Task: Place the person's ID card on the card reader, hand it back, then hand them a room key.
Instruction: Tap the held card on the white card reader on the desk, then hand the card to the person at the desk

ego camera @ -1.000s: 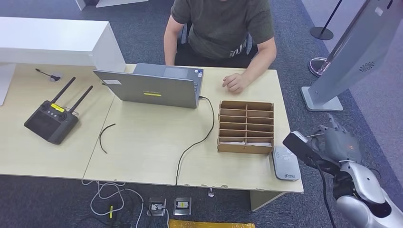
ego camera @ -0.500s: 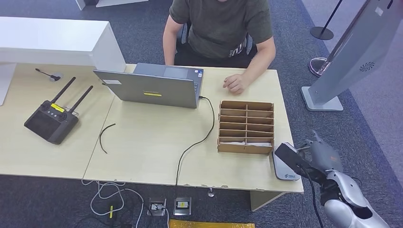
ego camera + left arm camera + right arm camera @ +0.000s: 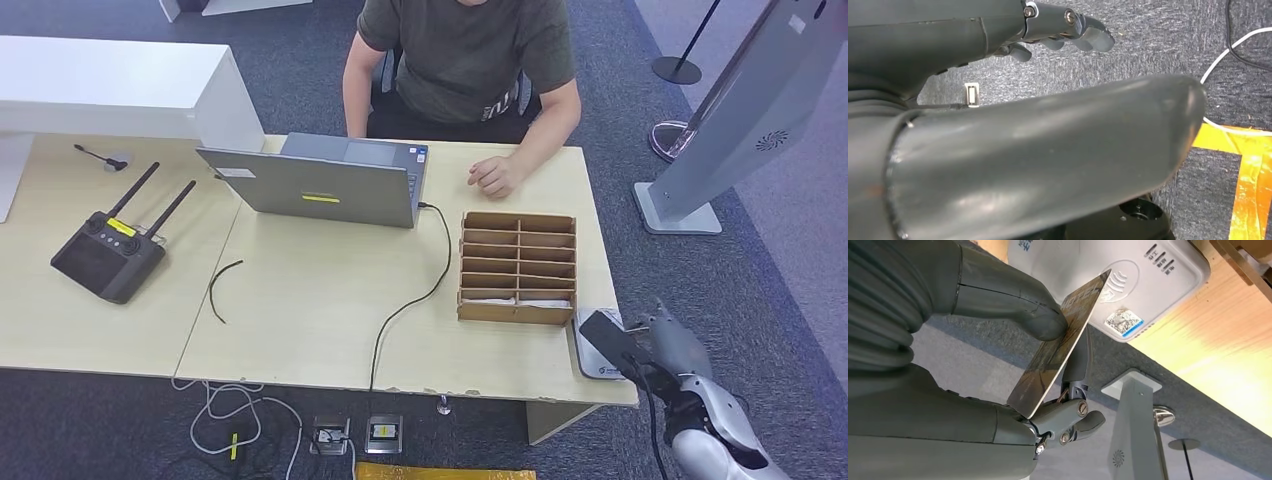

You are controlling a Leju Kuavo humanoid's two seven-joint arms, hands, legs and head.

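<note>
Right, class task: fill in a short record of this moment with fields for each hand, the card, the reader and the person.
right hand: pinches the ID card
ID card: tilted, one corner over the card reader, not lying flat
card reader: white, on the table's corner beside the cardboard organiser
left hand: holds nothing, over carpet
person: seated behind the laptop

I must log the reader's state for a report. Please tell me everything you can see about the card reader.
The card reader is a flat, white, plastic-looking box with rounded corners. It lies on the table at its near right corner, beside the cardboard organizer. Its top carries a contactless wave symbol, a row of small marks, printed text too small to read and a sticker with a blue strip. The right hand holds the ID card tilted over it; whether the card's edge touches it cannot be told.
</note>
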